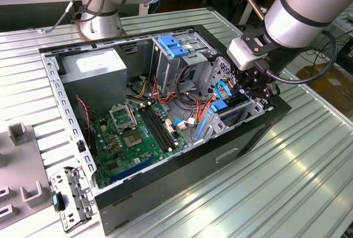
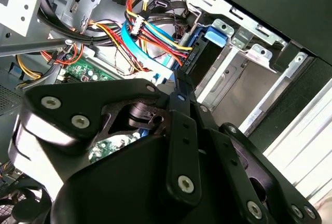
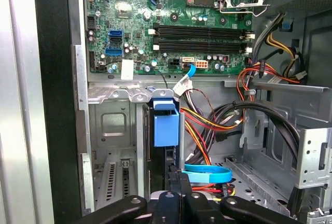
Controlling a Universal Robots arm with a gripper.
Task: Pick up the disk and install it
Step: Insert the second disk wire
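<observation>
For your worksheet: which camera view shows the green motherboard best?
The exterior view: the motherboard lies open inside the case, nearly whole. The first wrist view shows one end with its slots; the second wrist view shows a sliver behind cables.

No print can be read. The power supply (image 1: 94, 68) carries a white label, its writing too small to make out. A small white sticker (image 3: 127, 69) sits on the motherboard (image 3: 171, 22) in the first wrist view, with nothing legible on it. The board's own fine markings are likewise too small to read.
</observation>
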